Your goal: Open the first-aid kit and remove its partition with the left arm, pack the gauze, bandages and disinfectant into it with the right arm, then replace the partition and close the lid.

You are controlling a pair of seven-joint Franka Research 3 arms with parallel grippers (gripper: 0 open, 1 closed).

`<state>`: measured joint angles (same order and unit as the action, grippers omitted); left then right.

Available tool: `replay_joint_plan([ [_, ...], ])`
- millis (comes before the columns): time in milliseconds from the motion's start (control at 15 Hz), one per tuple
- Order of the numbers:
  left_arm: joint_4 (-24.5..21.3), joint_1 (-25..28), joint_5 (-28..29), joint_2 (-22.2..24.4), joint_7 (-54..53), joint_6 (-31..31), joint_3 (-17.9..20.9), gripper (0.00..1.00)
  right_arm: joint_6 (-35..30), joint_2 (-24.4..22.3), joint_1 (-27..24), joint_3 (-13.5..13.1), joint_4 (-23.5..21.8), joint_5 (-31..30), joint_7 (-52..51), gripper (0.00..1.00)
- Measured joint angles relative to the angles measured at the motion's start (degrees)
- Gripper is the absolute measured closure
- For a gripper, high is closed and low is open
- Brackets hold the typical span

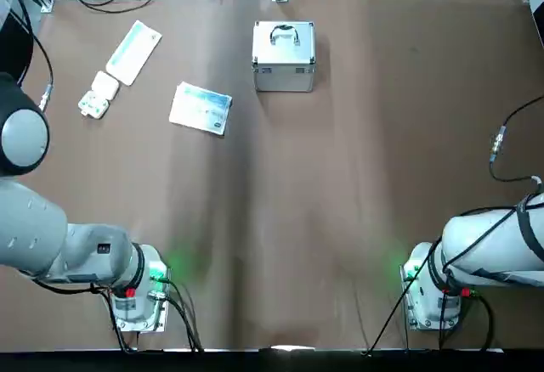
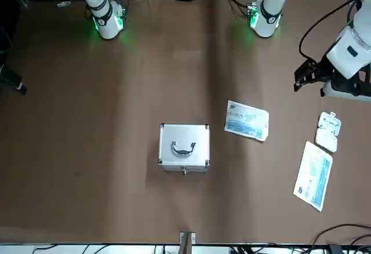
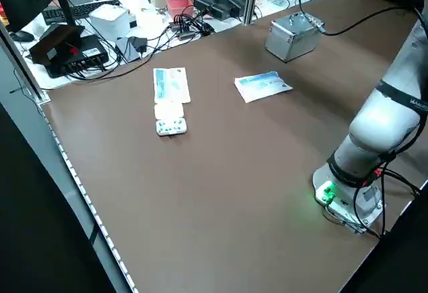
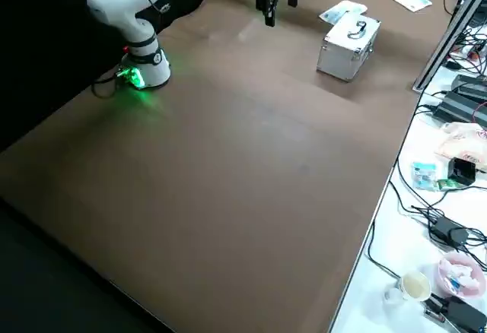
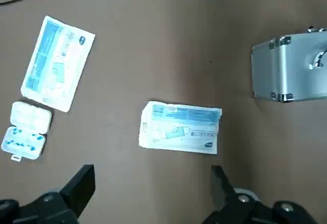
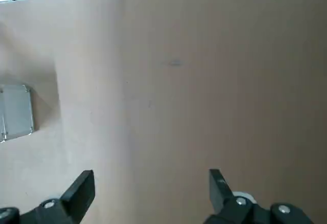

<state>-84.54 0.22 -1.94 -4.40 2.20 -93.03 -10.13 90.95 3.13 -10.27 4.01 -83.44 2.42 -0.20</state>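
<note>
Amid open table [image 1: 340,177], the case [image 1: 284,56] sits shut; edges clear.

No words, brands or numbers can be read — the long blue-and-white flat printed packet [image 5: 57,64] and the shorter blue-and-white flat printed packet [image 5: 180,128] both carry printing, too small to make out.

left hand [image 5: 153,183]: open, above table | right hand [image 6: 152,185]: open, above table
</note>
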Motion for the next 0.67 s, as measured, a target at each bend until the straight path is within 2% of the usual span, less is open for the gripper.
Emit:
replay_joint_plan([
  [200, -0.02, 0.0, 1.93, -0.26, 0.0, -0.37, -0.02, 0.0, -0.02, -0.12, 0.0, 0.05, -0.36, 0.03, -0.11, 0.01],
  [667, -0.02, 0.07, 2.15, -0.25, 0.01, -0.42, 0.0, 0.0, 0.03, -0.13, 0.17, 0.41, -1.97, 0.03, -0.19, 0.01],
])
